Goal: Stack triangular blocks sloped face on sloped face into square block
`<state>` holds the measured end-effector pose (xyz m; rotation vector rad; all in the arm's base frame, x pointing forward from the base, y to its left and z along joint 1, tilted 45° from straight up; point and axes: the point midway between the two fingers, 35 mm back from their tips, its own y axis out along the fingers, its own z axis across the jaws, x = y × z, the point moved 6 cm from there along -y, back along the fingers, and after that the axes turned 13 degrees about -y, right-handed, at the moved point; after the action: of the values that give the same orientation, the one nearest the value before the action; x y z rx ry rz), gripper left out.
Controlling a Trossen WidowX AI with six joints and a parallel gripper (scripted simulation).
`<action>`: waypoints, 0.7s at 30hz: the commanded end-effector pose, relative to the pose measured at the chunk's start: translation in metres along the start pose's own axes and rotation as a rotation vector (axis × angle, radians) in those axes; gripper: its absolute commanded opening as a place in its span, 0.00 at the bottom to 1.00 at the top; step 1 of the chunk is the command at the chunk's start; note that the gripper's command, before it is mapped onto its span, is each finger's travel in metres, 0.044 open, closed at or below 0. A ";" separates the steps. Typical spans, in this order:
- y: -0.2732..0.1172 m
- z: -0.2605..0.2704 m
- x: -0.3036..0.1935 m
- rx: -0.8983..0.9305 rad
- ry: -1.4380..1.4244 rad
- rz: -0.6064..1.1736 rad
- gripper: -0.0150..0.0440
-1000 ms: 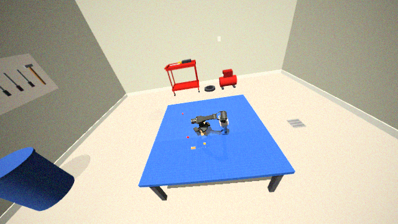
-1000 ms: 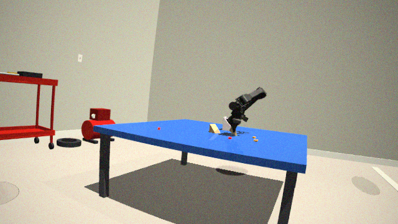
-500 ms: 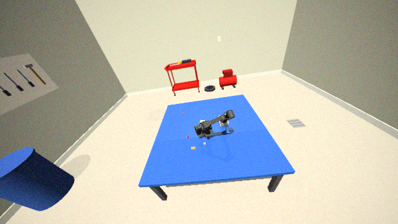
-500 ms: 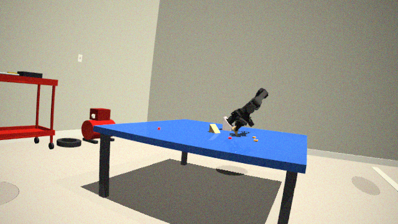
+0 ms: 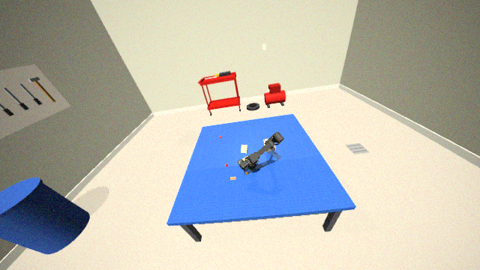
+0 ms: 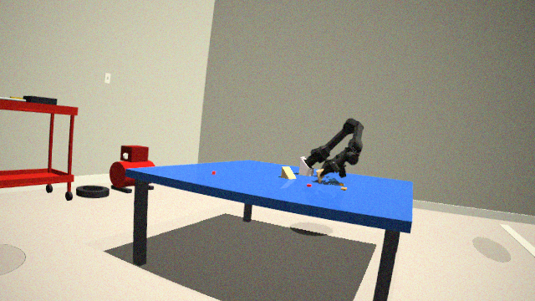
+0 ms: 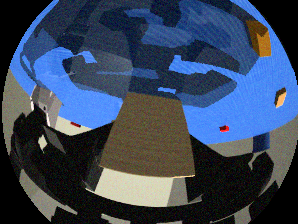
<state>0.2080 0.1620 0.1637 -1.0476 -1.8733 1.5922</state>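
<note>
Gripper [image 5: 245, 165] [image 6: 326, 172] [image 7: 150, 129], black, parallel-jaw, is clamped on one pale wooden triangular block [image 6: 319, 176] [image 7: 147, 135], w/ black arm [image 5: 262, 151] [image 6: 355, 140] bent above blue table [image 5: 300, 187] [image 6: 267, 190] [image 7: 212, 122]. Other triangular block, pale yellow [image 5: 244, 148] [image 6: 287, 172], sits on tbl near gripper, apart from held blk. Small red cube [image 5: 226, 165] [image 6: 309, 185] [image 7: 224, 128] & small orange block [image 5: 232, 178] [image 6: 343, 188] [image 7: 281, 97] also on tbl.
</note>
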 end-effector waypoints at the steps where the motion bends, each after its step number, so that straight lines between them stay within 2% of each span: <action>1: 0.001 0.001 -0.002 0.000 0.004 -0.003 0.34; 16: 0.001 0.001 -0.002 0.000 0.004 -0.003 1.00; 21: 0.001 0.001 -0.002 0.000 0.004 -0.003 1.00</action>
<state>0.2090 0.1597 0.1630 -1.0497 -1.8671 1.5873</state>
